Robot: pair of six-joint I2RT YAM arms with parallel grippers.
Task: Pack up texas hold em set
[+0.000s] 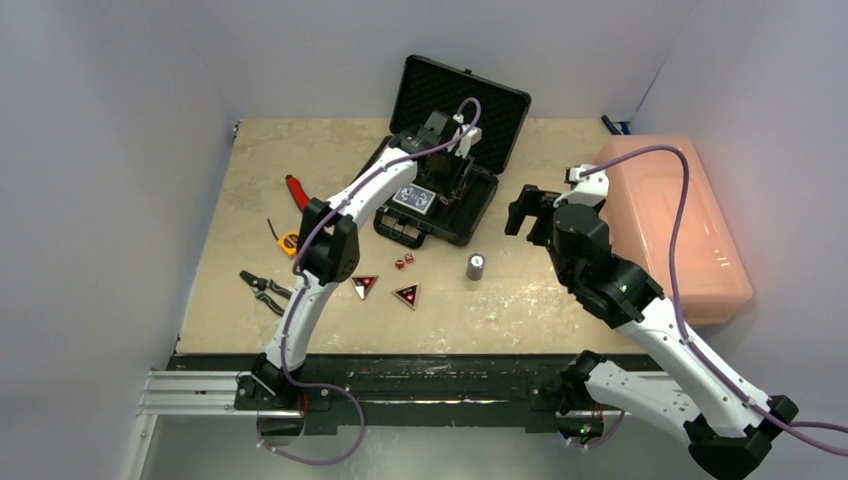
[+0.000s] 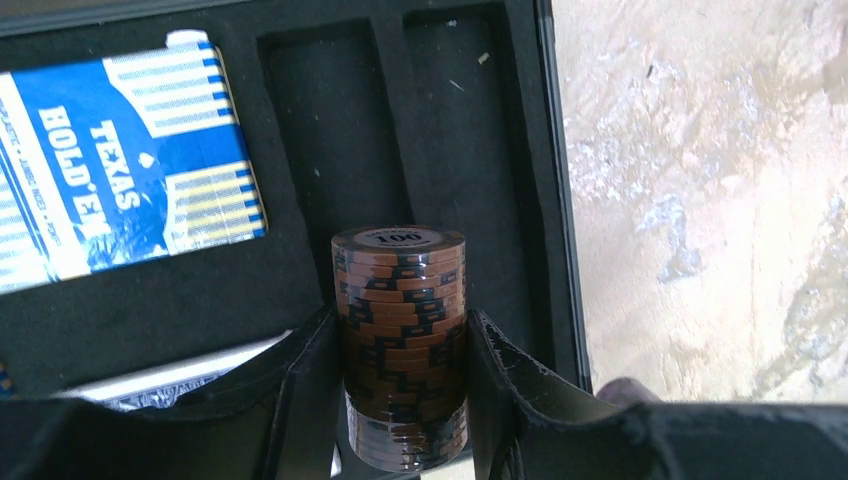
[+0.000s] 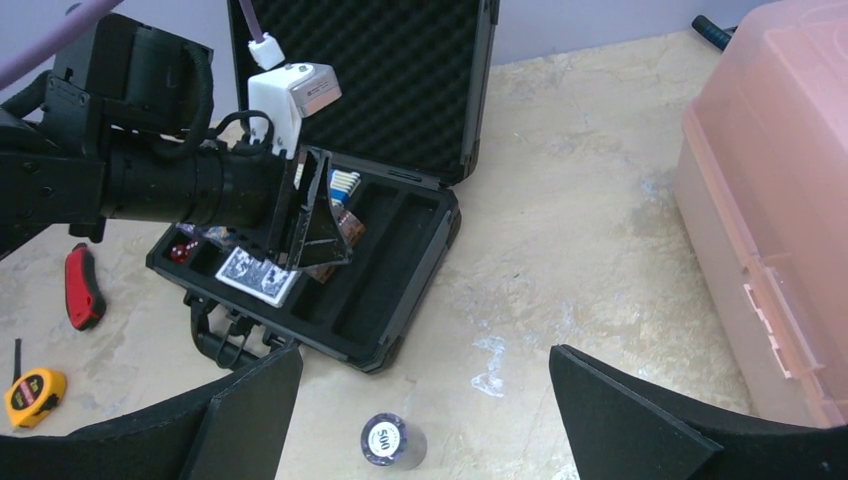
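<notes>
By the bench's (image 1: 300,150) far edge, chips (image 2: 400,270) are pinched in the left tool (image 2: 400,330), to be lowered into a slot of the case (image 3: 400,270).

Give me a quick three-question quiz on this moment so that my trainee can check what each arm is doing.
1. True or false: the right gripper is shut on a chip stack.
2. Which number shows on top of the brown chip stack held in the left gripper? A) 25 B) 100 C) 500
3. How many triangular buttons lie on the table outside the case?
Key: 1 false, its jaws stand open above the table; 2 B; 3 two.
</notes>
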